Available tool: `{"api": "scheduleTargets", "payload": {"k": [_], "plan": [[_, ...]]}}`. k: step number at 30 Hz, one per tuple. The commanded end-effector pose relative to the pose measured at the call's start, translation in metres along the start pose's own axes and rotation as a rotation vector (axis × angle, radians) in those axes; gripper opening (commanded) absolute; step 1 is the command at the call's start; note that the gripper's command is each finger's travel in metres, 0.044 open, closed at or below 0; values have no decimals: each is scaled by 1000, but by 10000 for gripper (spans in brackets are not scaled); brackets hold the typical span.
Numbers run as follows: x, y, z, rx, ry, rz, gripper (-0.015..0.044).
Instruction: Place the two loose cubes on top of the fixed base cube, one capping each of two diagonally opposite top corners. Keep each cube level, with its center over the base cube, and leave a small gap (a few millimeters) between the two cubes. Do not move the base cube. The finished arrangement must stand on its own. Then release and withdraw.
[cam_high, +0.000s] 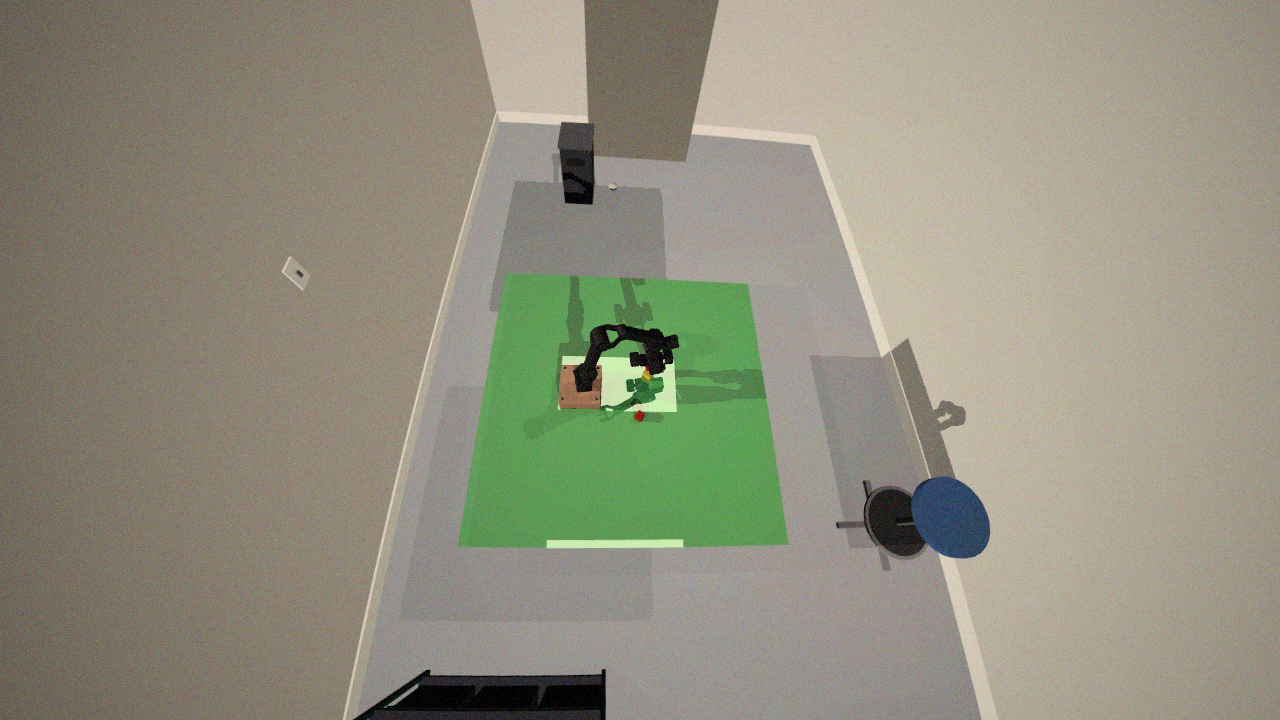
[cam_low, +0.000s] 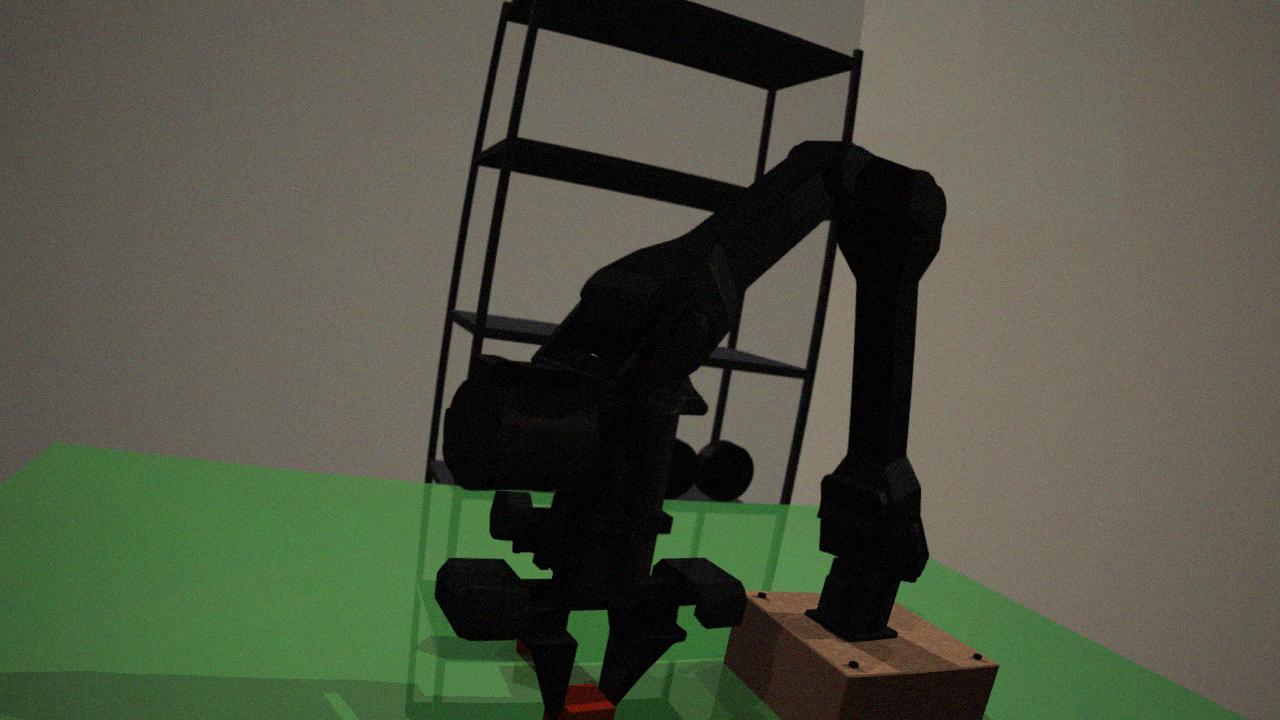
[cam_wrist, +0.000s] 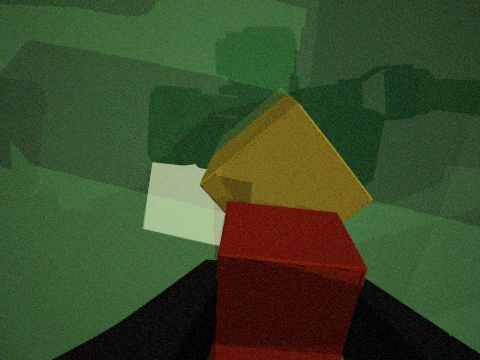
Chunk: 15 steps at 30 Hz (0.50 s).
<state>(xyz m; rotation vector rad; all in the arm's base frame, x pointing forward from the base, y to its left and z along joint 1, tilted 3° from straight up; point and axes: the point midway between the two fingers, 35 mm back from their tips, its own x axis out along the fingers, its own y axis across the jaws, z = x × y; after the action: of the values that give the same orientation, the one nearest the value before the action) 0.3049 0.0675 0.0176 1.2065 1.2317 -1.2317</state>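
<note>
Blue round stool, black shelving.

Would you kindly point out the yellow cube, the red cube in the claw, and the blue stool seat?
yellow cube (cam_wrist: 295, 160): wrist view, broad face.
red cube in the claw (cam_low: 588, 700) (cam_wrist: 280, 283): exterior view, top; wrist view, upper face.
blue stool seat (cam_high: 950, 517): top view, seat's middle.

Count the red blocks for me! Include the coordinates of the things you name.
2. One red block (cam_low: 586, 702) (cam_wrist: 290, 280) is in the robot's hand (cam_low: 580, 702) (cam_wrist: 280, 283); the other (cam_high: 639, 415) (cam_low: 524, 648) sits on the green table (cam_high: 626, 483) (cam_low: 223, 573).
</note>
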Motion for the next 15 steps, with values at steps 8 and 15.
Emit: {"api": "scheduleTargets", "payload": {"k": [8,15], "plan": [[6,-2,0,2,2,-8,105],[7,-2,0,-3,2,-8,105]]}}
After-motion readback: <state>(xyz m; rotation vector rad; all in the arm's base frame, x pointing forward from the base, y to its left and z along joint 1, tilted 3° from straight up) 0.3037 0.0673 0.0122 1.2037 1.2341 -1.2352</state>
